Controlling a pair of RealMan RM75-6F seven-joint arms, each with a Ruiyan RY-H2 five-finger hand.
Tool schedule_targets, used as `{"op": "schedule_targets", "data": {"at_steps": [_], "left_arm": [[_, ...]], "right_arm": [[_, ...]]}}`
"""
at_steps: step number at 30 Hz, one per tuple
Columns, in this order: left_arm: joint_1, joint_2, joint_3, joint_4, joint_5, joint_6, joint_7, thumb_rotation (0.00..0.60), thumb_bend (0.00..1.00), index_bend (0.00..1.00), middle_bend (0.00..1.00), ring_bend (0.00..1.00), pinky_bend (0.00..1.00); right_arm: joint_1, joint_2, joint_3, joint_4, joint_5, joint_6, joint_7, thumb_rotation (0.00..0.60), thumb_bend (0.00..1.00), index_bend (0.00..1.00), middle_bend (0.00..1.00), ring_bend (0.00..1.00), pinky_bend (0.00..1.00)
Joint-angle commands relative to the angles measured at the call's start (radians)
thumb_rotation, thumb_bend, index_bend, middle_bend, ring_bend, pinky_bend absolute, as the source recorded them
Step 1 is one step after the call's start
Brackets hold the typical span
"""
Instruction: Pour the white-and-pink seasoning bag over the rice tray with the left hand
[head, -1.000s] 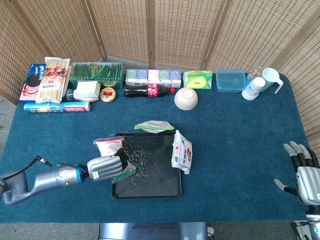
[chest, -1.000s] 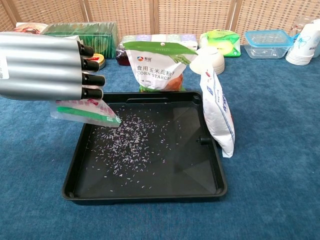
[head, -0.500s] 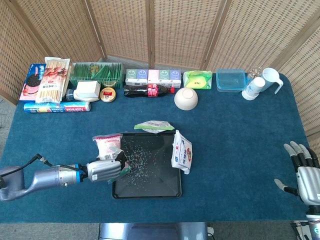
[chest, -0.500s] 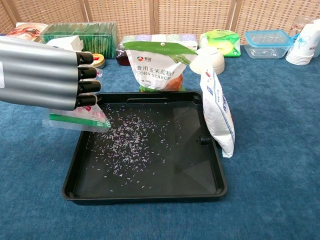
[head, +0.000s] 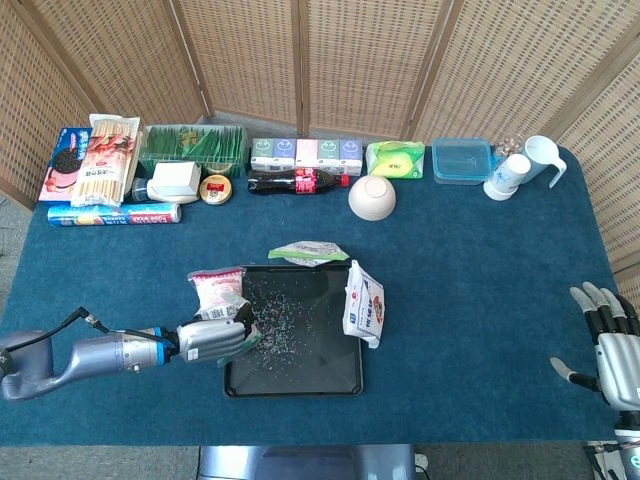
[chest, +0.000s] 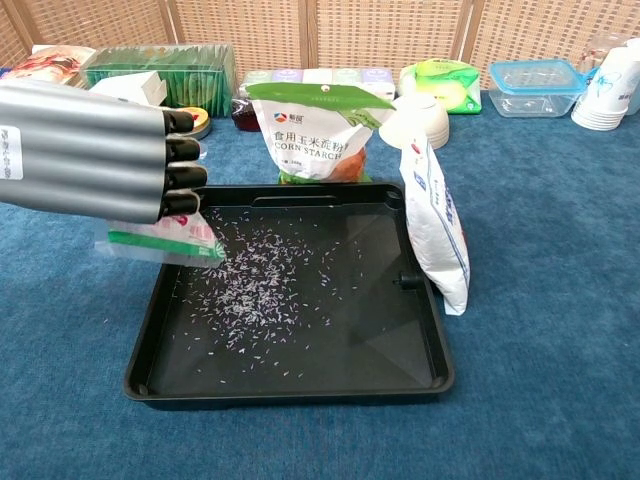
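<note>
Two hands here, and only the left hand (head: 215, 338) is doing anything: it's wrapped around the white-and-pink seasoning bag (head: 217, 288) at the left edge of the rice tray (head: 345, 385), with the bag's lower end poking out below the fingers (chest: 180, 178) right over the tray's left rim. Lots of pale grains are scattered across the tray floor.

My guess on handling: the bag looks like a thin, soft plastic pouch, light and floppy (it crumples where the hand squeezes it), so it'll sag and slip if held loosely. Best grip is probably around the middle, leaving the end that hangs over the tray free so the contents can run out.

Moving right, a corn starch bag (chest: 318, 130) stands at the tray's far edge, and a white pouch (chest: 437, 225) leans on its right rim. Way over on the right, the right hand (head: 607, 340) sits at the table edge holding nothing, fingers spread apart.

View differences: the head view shows the whole table, both hands and the bag's pink top. The chest view misses the right hand completely, but gets in close on the green strip on the bag's lower end and the grain scatter, which the head view barely resolves.
</note>
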Motion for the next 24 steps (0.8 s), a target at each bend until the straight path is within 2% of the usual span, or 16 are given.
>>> {"op": "schedule_targets", "data": {"at_steps": [1, 6, 11, 15, 18, 24], "left_arm": [[0.061, -0.042, -0.018, 0.010, -0.075, 0.092, -0.054, 0.600, 0.38, 0.78, 0.62, 0.58, 0.60], [0.145, -0.085, -0.038, 0.017, -0.183, 0.197, -0.109, 0.600, 0.38, 0.78, 0.62, 0.58, 0.60], [0.255, -0.141, -0.039, 0.025, -0.300, 0.329, -0.215, 0.600, 0.39, 0.78, 0.62, 0.58, 0.60], [0.361, -0.222, -0.043, 0.030, -0.452, 0.429, -0.400, 0.600, 0.37, 0.78, 0.62, 0.58, 0.60], [0.408, -0.279, -0.044, 0.062, -0.529, 0.460, -0.530, 0.600, 0.36, 0.78, 0.61, 0.58, 0.60], [0.458, -0.382, -0.059, 0.173, -0.576, 0.531, -0.692, 0.600, 0.35, 0.78, 0.61, 0.58, 0.60]], "right_arm": [[0.001, 0.000, 0.000, 0.001, 0.000, -0.001, -0.001, 0.600, 0.00, 0.08, 0.02, 0.00, 0.00], [0.001, -0.002, 0.000, 0.000, 0.001, -0.003, -0.004, 0.600, 0.00, 0.08, 0.02, 0.00, 0.00], [0.001, -0.003, -0.001, -0.002, 0.001, -0.002, -0.011, 0.600, 0.00, 0.08, 0.02, 0.00, 0.00], [0.002, -0.006, -0.002, -0.004, -0.002, -0.003, -0.019, 0.600, 0.00, 0.08, 0.02, 0.00, 0.00], [0.003, -0.009, -0.005, -0.006, -0.004, -0.006, -0.024, 0.600, 0.00, 0.08, 0.02, 0.00, 0.00], [0.006, -0.016, -0.008, -0.006, -0.006, -0.012, -0.041, 0.600, 0.00, 0.08, 0.02, 0.00, 0.00]]}}
